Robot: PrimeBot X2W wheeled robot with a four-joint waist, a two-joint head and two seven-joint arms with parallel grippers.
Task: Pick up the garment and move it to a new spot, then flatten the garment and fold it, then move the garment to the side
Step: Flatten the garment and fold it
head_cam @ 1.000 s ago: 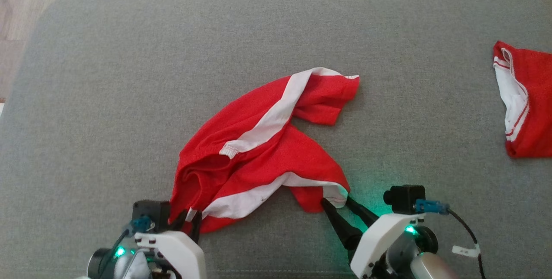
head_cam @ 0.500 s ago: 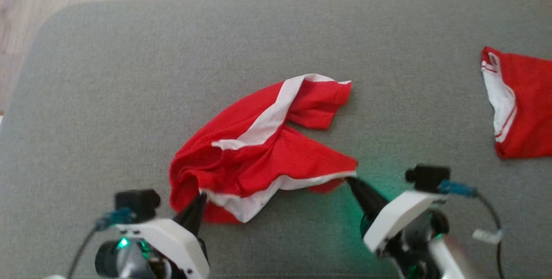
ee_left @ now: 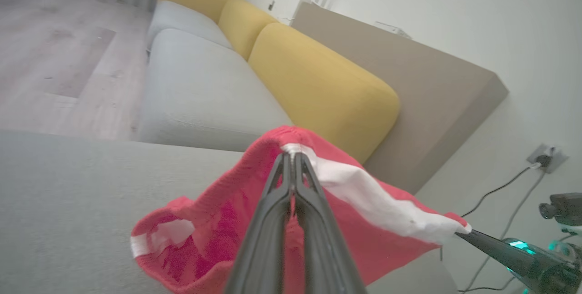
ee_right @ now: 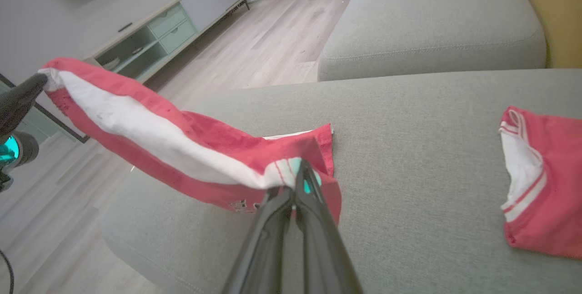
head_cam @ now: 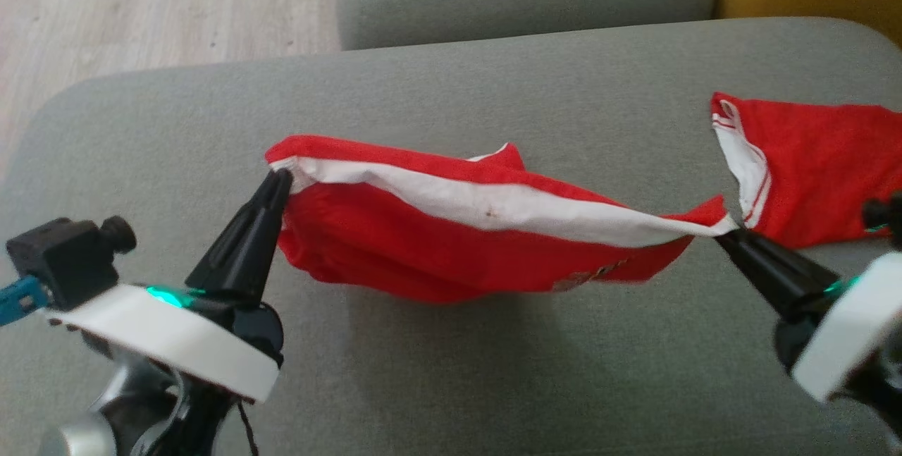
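We held the red garment (head_cam: 479, 251) strung out by its white-banded edge above the grey cushion (head_cam: 458, 378), likely so it would hang open for the carry to a new spot; whether its sagging lower part touched the cushion we could not tell. The left gripper (head_cam: 280, 175) was clamped on one corner and the right gripper (head_cam: 724, 234) on the other, arms spread wide, fingers angled inward.

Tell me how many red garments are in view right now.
2. One garment is stretched between the left gripper and right gripper over the cushion's middle. A second garment lies at its right edge, partly cut off by the frame.
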